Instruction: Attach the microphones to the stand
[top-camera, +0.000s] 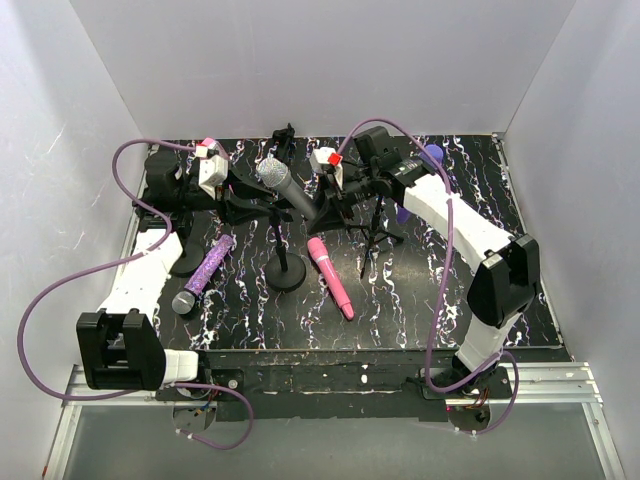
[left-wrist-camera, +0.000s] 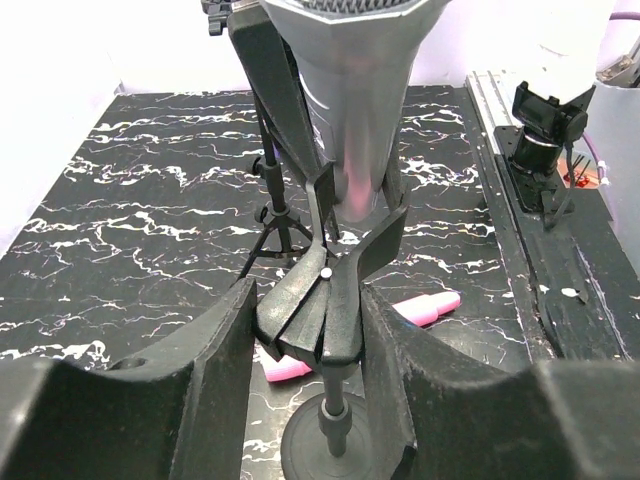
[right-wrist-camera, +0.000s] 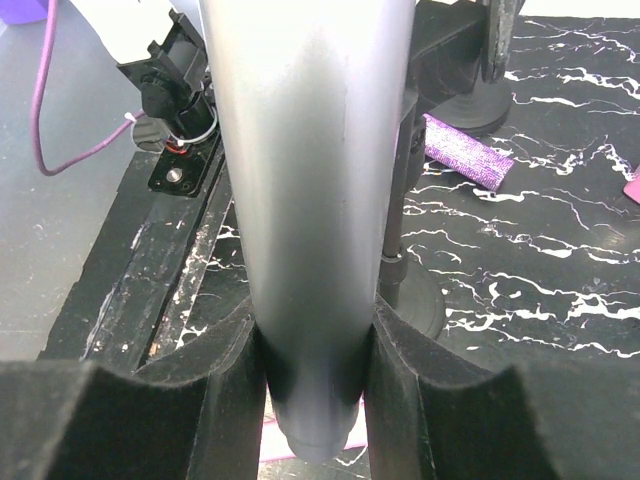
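The silver-grey microphone (top-camera: 283, 183) hangs tilted over the round-base stand (top-camera: 288, 272), head up and to the left. My right gripper (top-camera: 322, 205) is shut on its handle (right-wrist-camera: 310, 200). Its tail end sits outside the stand's clip (left-wrist-camera: 320, 310). My left gripper (left-wrist-camera: 308, 300) has its jaws pressed on both sides of that clip. The pink microphone (top-camera: 331, 277) and the glittery purple microphone (top-camera: 205, 273) lie flat on the mat. The dark purple microphone (top-camera: 432, 155) shows at the back, behind the right arm.
A thin tripod stand (top-camera: 378, 232) rises just right of the round-base stand. Another clip stand (top-camera: 285, 135) is at the back wall, and a round base (top-camera: 185, 262) sits under the left arm. White walls enclose the black marbled mat (top-camera: 420, 310).
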